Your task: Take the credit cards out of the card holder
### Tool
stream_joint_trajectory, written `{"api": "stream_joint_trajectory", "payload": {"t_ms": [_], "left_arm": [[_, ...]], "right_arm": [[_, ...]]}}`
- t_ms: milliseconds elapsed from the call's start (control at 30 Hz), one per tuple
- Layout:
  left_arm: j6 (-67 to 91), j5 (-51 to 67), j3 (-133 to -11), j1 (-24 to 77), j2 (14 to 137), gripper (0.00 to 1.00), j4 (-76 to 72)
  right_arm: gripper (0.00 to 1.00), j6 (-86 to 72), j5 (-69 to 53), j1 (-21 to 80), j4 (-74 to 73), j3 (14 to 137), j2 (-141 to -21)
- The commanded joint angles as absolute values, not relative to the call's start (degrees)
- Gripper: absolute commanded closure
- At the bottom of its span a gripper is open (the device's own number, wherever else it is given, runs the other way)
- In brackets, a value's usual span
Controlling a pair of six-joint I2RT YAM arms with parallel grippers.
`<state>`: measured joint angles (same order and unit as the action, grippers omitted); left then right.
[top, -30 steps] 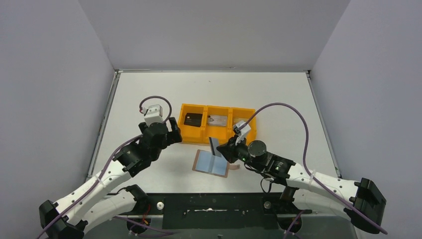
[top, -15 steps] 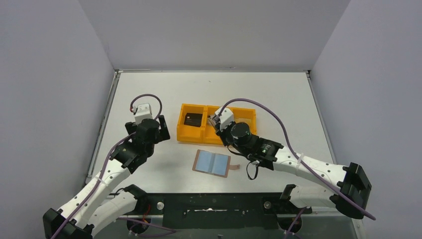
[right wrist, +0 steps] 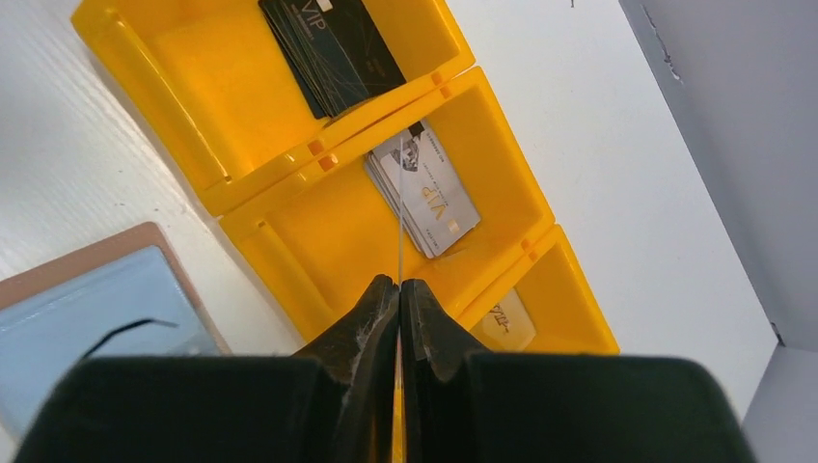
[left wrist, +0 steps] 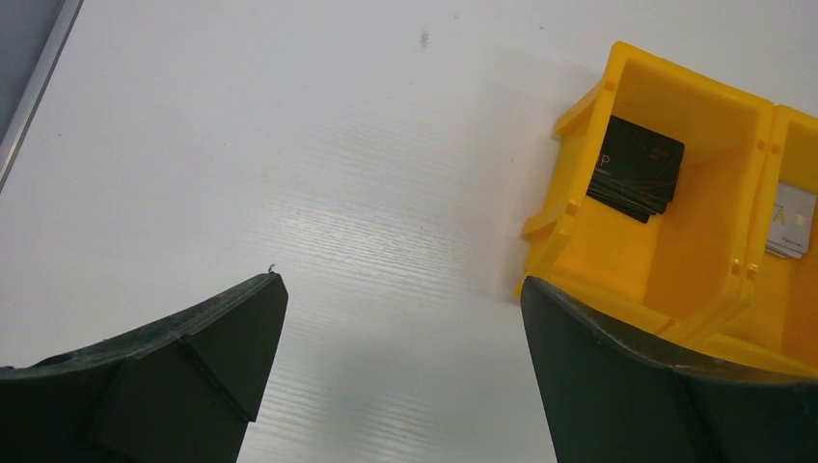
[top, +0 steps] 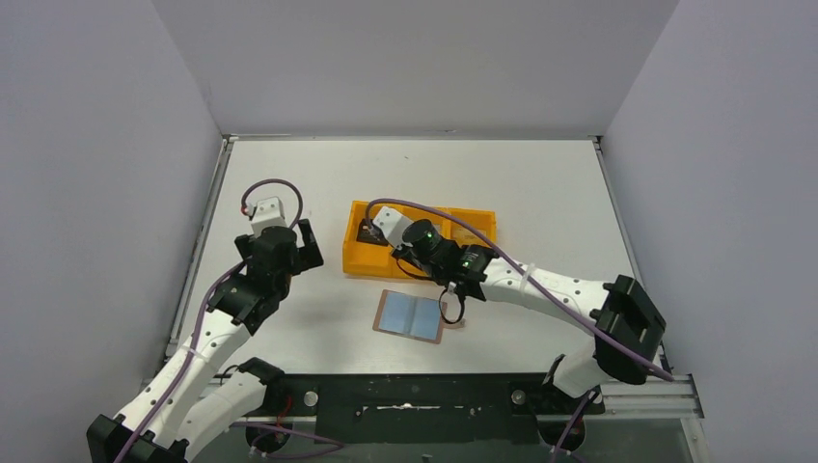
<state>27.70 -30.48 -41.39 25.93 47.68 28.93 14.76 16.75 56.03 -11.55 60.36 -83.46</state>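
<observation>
A white counter (top: 540,183) spreads under and beyond the left claw (left wrist: 400,294); plain grey walls (top: 415,58) rise past it on three sides.

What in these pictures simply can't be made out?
- Right wrist: the held card shows only edge-on in the right gripper, so its face and colour are hidden.
- Right wrist: the gold-tan card is partly hidden by the tray.
- Left wrist: the silvery card is cut off by the frame's right edge.
- Top: the right arm covers much of the tray.
</observation>
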Motion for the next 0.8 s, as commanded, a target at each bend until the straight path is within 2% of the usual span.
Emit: {"api": "stream_joint_trajectory", "payload": {"t_ms": [0,267,433,767], "left_arm": [[26.29,-30.06,-41.75,25.34,46.5,0.05,25.26],[25.93,-30.16,-42.01,25.06,46.35,0.05,25.84],[25.71,-29.96,-41.84,24.83,46.14,0.05,25.51],[25.79,-30.77,-42.12,24.17,45.83,0.05,25.91]], "right_arm": [[1.0,21.39,18.19,54.38,-14.23,66.35,-88.45],[1.0,27.29,19.46,52.43,-17.2,72.27,-97.31],[1.0,30.9,20.05,51.22,-16.81,72.27,-98.71],[0.99,42.1,13.37,48.36,-12.09,70.1,-100.73]]}}
